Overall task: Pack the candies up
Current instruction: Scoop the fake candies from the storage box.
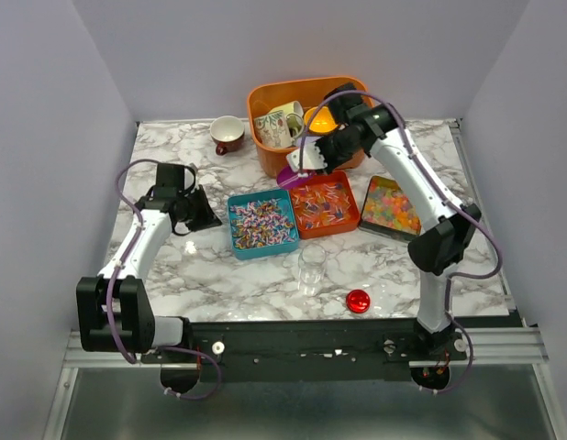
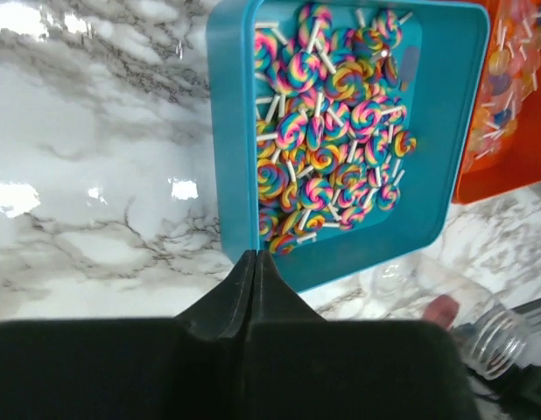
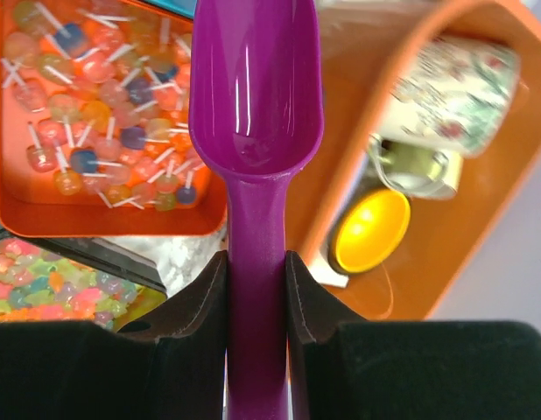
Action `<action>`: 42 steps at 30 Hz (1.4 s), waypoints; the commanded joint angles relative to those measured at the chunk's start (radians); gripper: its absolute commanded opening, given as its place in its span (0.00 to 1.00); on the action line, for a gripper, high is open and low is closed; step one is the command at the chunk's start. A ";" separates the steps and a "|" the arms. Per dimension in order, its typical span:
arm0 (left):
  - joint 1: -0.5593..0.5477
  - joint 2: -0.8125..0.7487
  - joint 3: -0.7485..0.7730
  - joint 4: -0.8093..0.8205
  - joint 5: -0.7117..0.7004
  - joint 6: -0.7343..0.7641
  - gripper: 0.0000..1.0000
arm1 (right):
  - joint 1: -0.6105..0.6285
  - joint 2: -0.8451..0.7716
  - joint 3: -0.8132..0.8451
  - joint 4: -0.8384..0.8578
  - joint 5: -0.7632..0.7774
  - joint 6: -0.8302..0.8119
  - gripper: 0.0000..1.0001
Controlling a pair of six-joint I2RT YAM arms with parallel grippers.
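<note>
No legible text, label, brand, number or sign appears in any view. The mug (image 3: 454,87), ahead and left of the right gripper (image 3: 256,262), bears a printed pattern only.

A purple scoop (image 3: 256,131) is gripped by the right pincer (image 3: 256,262); an orange basket (image 3: 349,114) holding a floral mug (image 3: 454,87) is seen beyond.

The desk (image 1: 219,275) is glossy white marble with grey veins, and bright patches of light (image 2: 183,188) glare on it. Plain pale lavender-grey walls (image 1: 293,46) enclose it on the left, back and right. Along its near edge runs a black rail (image 1: 302,332) on an aluminium frame (image 1: 504,346), with grey sheet metal (image 1: 293,408) below.
</note>
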 commanded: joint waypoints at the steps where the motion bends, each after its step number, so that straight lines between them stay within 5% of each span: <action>1: 0.017 -0.079 -0.138 0.119 0.039 -0.149 0.00 | 0.085 0.038 -0.005 -0.075 0.160 -0.082 0.01; 15: 0.018 -0.137 -0.508 0.385 0.085 -0.387 0.00 | 0.232 0.185 0.000 0.077 0.486 -0.145 0.01; 42: -0.055 0.007 -0.436 0.512 0.086 -0.361 0.00 | 0.313 0.135 -0.298 0.136 0.538 -0.381 0.01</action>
